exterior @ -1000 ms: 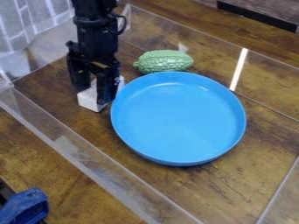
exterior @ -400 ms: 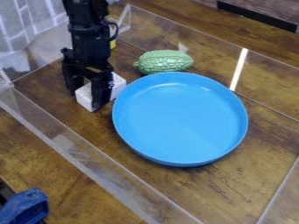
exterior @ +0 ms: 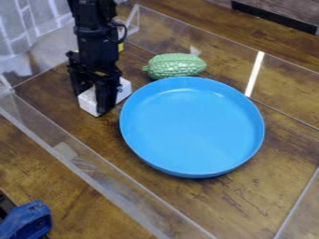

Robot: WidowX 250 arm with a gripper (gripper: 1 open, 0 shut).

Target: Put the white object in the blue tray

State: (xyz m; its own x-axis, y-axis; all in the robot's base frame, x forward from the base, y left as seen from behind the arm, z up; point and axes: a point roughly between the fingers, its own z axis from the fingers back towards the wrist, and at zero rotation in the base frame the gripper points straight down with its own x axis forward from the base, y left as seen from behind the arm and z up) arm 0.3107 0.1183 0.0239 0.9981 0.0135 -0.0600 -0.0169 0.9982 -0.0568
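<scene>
The white object [exterior: 89,102] is a small off-white block lying on the wooden table just left of the blue tray [exterior: 193,128]. My gripper [exterior: 97,96] points straight down over the block, with one black finger on each side and the jaws shut on it. Most of the block is hidden by the fingers, and only its lower left part and a strip on the right show. The block rests on the table, outside the tray. The big round tray has nothing in it.
A bumpy green oval object [exterior: 173,65] lies just behind the tray's far left rim, close to the right of my arm. Clear plastic walls stand around the work area on the table. Something blue [exterior: 25,224] sits at the bottom left corner.
The fingers have closed in against the white block. The arm has stayed over it, with almost no shift.
</scene>
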